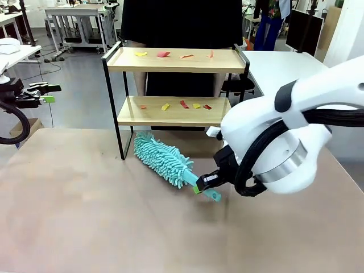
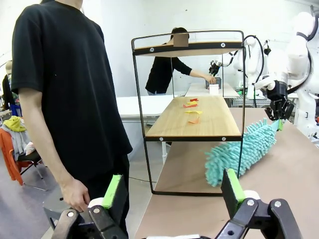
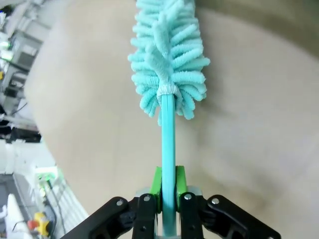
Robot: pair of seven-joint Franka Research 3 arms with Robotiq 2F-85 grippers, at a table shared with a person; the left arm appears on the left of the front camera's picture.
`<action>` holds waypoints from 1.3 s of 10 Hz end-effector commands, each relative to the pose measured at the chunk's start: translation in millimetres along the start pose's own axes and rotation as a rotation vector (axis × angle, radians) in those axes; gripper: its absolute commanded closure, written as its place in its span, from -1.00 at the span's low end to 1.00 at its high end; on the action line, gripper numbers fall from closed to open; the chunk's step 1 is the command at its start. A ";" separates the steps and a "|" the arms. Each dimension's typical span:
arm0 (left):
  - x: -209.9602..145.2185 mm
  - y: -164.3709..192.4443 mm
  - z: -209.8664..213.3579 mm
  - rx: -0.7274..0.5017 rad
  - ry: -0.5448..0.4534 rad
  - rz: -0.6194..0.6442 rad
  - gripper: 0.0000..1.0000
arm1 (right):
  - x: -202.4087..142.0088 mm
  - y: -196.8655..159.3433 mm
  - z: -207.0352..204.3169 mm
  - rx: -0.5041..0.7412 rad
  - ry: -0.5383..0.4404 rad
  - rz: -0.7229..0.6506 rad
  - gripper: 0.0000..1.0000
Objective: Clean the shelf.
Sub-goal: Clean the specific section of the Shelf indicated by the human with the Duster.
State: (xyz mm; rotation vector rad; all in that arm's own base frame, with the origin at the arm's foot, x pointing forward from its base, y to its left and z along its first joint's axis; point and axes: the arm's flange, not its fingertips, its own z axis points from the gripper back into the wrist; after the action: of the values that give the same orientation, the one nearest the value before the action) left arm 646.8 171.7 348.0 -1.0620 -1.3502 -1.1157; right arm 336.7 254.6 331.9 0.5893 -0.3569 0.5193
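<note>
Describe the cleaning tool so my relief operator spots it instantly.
Find the two-tier wooden shelf at the table's far side. Above the tabletop at its foot is the duster, its thin handle clamped in the right gripper. Unlike the flat red and yellow scraps on the boards, it is long, fluffy and teal.

**Littered shelf at the table's far edge**

The shelf (image 1: 170, 116) stands upright on the table (image 1: 85, 205), at its far edge. It has two light wooden boards in a thin black frame with raised end rails. Small red, orange and yellow scraps (image 1: 183, 104) lie scattered along both boards.
</note>
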 end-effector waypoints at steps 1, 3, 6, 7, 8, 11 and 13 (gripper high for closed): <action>1.7 -2.0 0.0 -0.003 0.002 -0.014 -1.00 | 1.7 10.1 65.8 0.073 0.070 0.033 0.74; 1.7 -2.0 0.0 -0.003 0.002 -0.014 -1.00 | -3.6 18.2 96.1 0.078 0.113 0.088 0.74; 1.7 -2.0 0.0 -0.003 0.002 -0.014 -1.00 | -14.0 25.0 145.5 0.036 0.176 0.113 0.74; 1.7 -2.0 0.0 -0.003 0.002 -0.014 -1.00 | -18.8 25.2 166.3 0.040 0.180 0.129 0.74; 1.7 -2.0 0.0 -0.003 0.002 -0.014 -1.00 | -23.2 23.1 187.1 0.017 0.199 0.145 0.74; 1.7 -2.0 0.0 -0.003 0.002 -0.014 -1.00 | -36.4 12.6 233.5 -0.017 0.307 0.257 0.74; 1.7 -2.0 0.0 -0.003 0.002 -0.014 -1.00 | -39.7 1.5 237.6 -0.018 0.366 0.262 0.74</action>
State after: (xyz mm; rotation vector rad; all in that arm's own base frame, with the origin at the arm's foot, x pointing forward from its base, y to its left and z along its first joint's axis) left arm 647.0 171.7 348.1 -1.0618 -1.3503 -1.1161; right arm 265.6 108.5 511.4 0.4282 -0.1008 0.8255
